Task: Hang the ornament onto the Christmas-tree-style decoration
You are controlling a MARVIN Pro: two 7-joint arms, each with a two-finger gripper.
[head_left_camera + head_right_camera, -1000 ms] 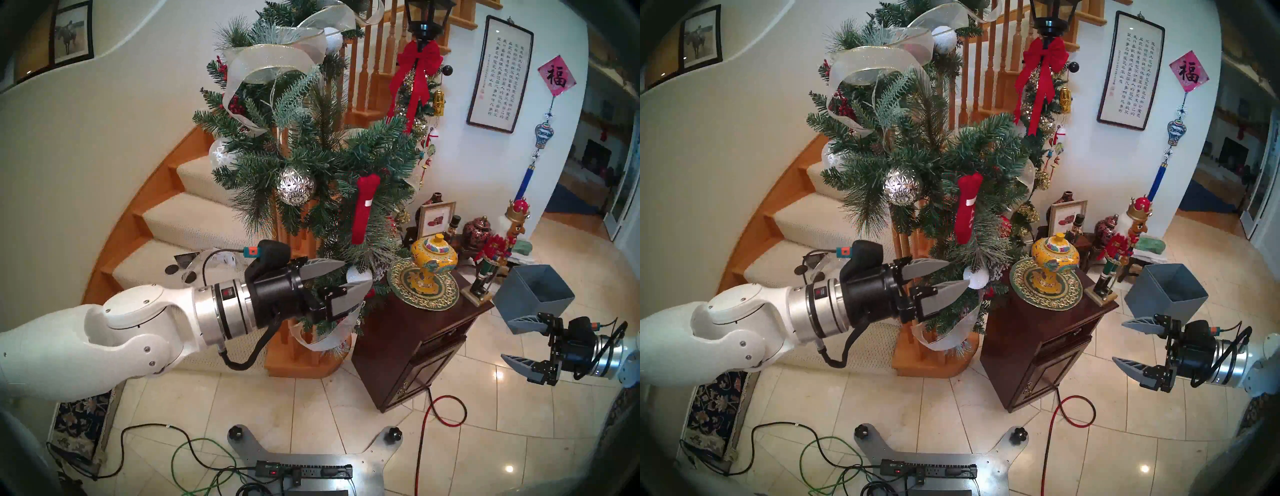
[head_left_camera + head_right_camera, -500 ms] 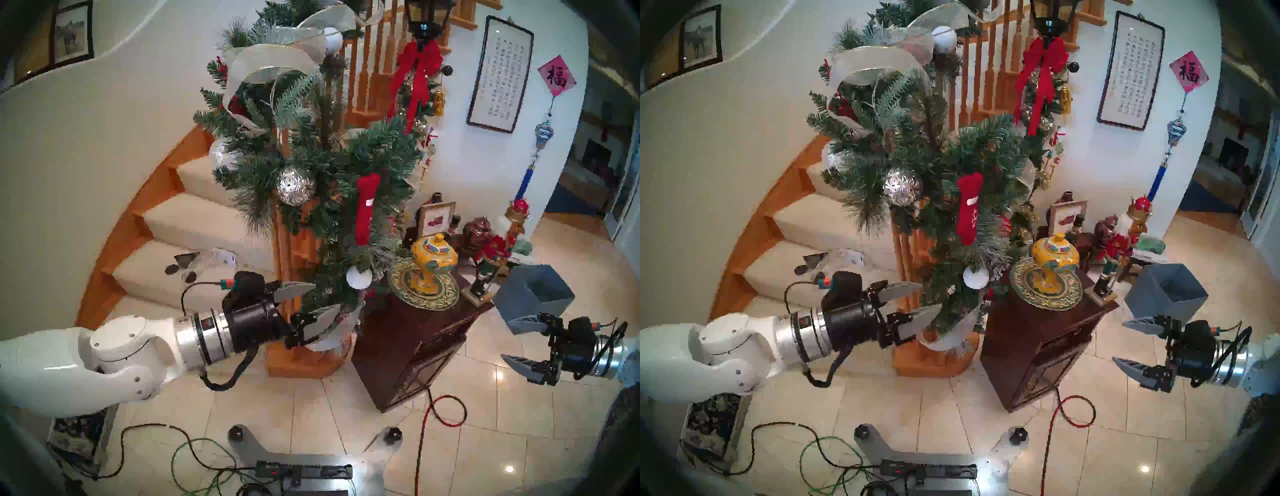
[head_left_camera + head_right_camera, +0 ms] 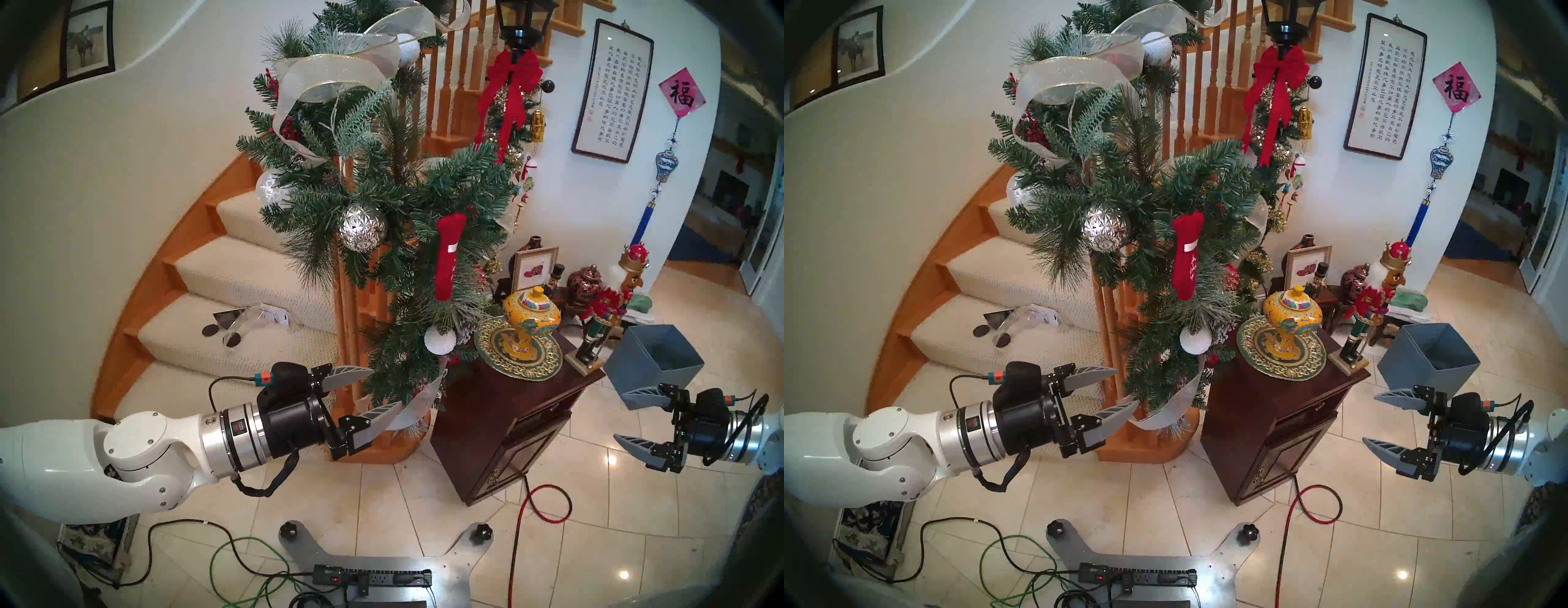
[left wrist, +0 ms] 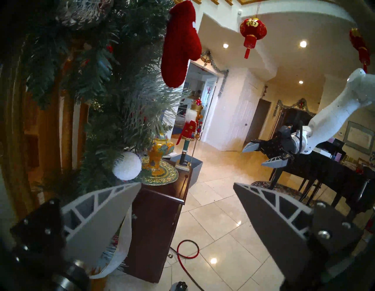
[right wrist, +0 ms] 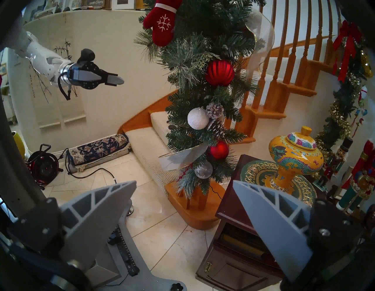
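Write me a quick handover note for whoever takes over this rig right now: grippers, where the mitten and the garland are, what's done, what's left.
Left gripper: open, empty, low beside the garland's bottom end, well below the mitten.
Right gripper: open, empty, off to the right near the gray box.
Red mitten: hanging in the green garland on the stair post, to the right of the silver ball; neither gripper touches it.
Done: the mitten looks hung.
Left: check that it stays put, then clear the left arm from the branches and the ribbon by its fingers.

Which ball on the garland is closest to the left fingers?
The white glitter ball, low on the garland, just above the left fingers; the silver ball hangs higher.
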